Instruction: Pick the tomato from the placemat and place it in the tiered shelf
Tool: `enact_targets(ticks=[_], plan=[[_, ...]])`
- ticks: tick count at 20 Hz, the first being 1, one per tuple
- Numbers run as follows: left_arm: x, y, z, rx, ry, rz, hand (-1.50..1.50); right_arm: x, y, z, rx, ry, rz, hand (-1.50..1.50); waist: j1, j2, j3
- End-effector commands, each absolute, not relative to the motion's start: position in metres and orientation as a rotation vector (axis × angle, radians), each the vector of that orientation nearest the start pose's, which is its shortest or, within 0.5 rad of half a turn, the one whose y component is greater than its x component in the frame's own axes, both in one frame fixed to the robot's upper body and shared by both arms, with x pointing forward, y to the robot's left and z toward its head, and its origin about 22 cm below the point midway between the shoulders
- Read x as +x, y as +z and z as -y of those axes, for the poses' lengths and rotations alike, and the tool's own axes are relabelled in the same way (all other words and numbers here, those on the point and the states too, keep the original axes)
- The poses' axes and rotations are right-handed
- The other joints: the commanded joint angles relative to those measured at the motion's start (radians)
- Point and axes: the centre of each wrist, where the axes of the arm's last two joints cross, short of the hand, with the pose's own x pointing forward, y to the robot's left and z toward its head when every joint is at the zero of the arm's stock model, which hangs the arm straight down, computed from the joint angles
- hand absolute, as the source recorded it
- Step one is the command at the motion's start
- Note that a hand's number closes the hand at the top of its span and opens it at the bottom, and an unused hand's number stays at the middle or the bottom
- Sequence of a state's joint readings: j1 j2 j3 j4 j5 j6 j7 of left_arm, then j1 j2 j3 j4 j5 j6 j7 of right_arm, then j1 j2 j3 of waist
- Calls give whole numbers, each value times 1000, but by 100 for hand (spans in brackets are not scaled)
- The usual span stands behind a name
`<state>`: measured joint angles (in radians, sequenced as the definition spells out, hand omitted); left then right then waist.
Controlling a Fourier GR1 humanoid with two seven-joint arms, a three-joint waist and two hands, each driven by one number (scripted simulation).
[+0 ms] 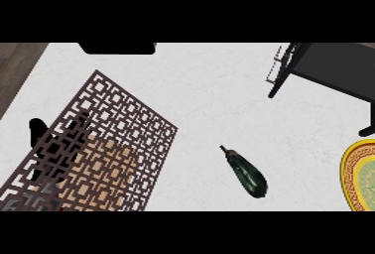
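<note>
On the worktop [212, 99] we find the mat [110, 144] at the left, running from the near edge toward the far side. To its right, apart from it, the eggplant [246, 173] lies on the bare worktop. Further right, the plate [348, 173] sits at the right edge, cut off by the view. The shelf [333, 62] stands far right, behind the plate. A dark block [117, 47] sits at the far edge, behind the mat. The left robot hand [34, 128] shows at the mat's left edge.

White marbled counter [219, 89], dark wooden floor [18, 64] beyond its left edge
</note>
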<state>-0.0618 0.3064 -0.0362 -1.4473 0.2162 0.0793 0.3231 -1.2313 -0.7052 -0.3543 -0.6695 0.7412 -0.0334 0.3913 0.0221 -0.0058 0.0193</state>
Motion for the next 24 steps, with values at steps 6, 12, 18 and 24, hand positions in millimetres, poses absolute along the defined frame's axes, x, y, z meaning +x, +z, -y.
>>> enact_targets(ticks=[6,12,18,24], plan=[[250,-15,-288,66,30,1123,0,427,325,367,-968,-194,1539,-150,-5,11,-19],[246,-16,-284,78,44,1111,0,407,366,389,-899,-464,1623,-150,-1,12,-19],[246,-23,-294,101,42,1117,0,376,362,442,-1129,-593,1550,-150,-25,9,-20],[243,-14,-298,102,54,1104,0,321,399,492,-1102,-807,1549,-150,-28,5,-19]])
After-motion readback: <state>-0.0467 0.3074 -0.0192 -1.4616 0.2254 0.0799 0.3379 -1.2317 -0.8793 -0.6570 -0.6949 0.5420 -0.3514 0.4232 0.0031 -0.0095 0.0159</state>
